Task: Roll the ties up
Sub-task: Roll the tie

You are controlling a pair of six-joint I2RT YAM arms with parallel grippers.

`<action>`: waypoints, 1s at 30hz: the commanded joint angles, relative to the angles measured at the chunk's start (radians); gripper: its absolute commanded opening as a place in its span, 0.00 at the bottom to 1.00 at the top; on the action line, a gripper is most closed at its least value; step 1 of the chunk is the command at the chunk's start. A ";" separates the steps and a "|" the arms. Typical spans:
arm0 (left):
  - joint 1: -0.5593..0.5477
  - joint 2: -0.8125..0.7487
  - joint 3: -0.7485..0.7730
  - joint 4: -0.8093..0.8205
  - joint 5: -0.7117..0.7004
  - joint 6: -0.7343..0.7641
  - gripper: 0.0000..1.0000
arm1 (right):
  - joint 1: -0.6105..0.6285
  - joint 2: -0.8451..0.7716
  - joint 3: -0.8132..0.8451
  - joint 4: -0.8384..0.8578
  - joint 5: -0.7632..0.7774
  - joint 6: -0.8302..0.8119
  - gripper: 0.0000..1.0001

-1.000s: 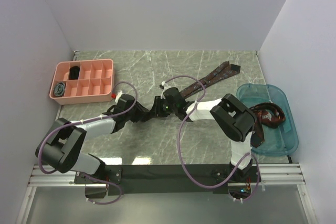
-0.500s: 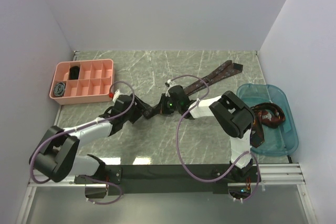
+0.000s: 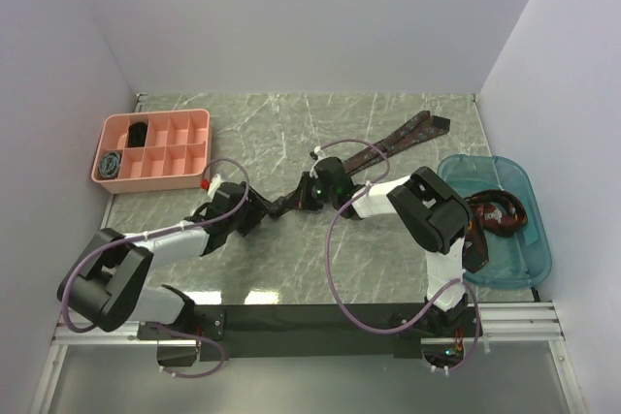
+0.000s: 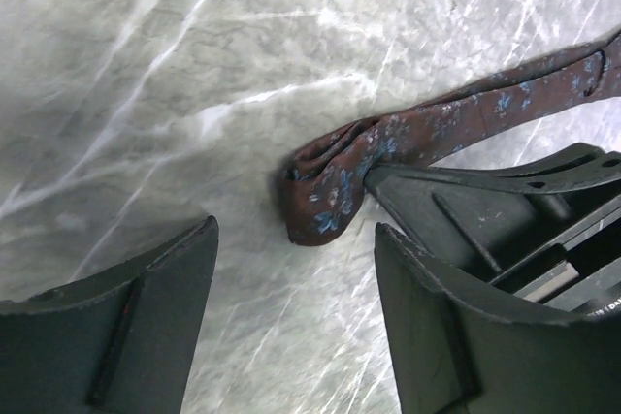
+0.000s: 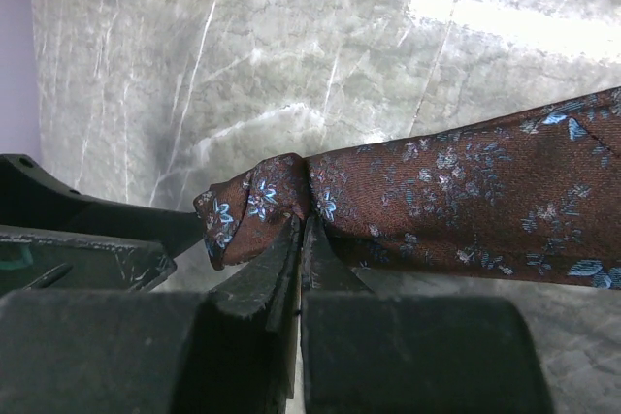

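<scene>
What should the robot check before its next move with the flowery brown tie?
1. Right jaws shut on the tie just behind its folded end: ok.
2. Left jaws open, facing the folded end: ok.
3. Roll finished: not ok, only one small fold so far.
4. Rest of the tie lies straight on the table: ok.
5. Pink tray has free compartments: ok.

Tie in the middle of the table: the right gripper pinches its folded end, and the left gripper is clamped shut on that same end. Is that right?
Not quite. The left gripper is open, its jaws standing apart and not gripping the folded end of the tie, as the left wrist view shows. The right gripper does pinch that end, shut on it.
</scene>
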 commanded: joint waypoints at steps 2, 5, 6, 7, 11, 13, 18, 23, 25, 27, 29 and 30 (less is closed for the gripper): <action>-0.012 0.047 0.017 0.058 -0.001 -0.017 0.68 | -0.010 -0.037 -0.028 -0.104 0.027 -0.005 0.00; -0.020 0.060 0.020 0.081 0.002 -0.022 0.66 | -0.010 -0.052 -0.019 -0.130 0.037 0.001 0.00; -0.025 0.061 0.023 0.083 0.002 -0.005 0.67 | -0.011 -0.054 -0.017 -0.142 0.038 0.001 0.00; -0.025 0.058 0.031 0.083 -0.004 0.012 0.74 | -0.012 -0.054 -0.015 -0.147 0.038 0.003 0.00; -0.034 0.040 0.081 0.022 -0.035 0.262 0.86 | -0.010 -0.040 0.003 -0.179 0.032 -0.012 0.00; -0.037 0.043 0.117 -0.004 -0.021 0.357 0.92 | -0.010 -0.035 0.011 -0.190 0.030 -0.023 0.00; -0.077 0.092 0.192 -0.112 -0.003 0.586 0.98 | -0.010 -0.028 0.035 -0.222 0.018 -0.058 0.00; -0.140 0.188 0.293 -0.225 -0.018 0.806 0.99 | -0.011 -0.023 0.055 -0.246 0.010 -0.094 0.00; -0.157 0.216 0.342 -0.242 0.015 0.840 0.98 | -0.012 -0.020 0.063 -0.260 0.007 -0.112 0.00; -0.184 0.258 0.393 -0.259 -0.021 0.866 0.95 | -0.010 -0.020 0.069 -0.272 0.004 -0.121 0.00; -0.198 0.306 0.431 -0.305 -0.040 0.886 0.94 | -0.012 -0.026 0.072 -0.280 0.000 -0.138 0.00; -0.209 0.324 0.466 -0.323 -0.064 0.888 0.93 | -0.010 -0.029 0.074 -0.289 0.000 -0.144 0.00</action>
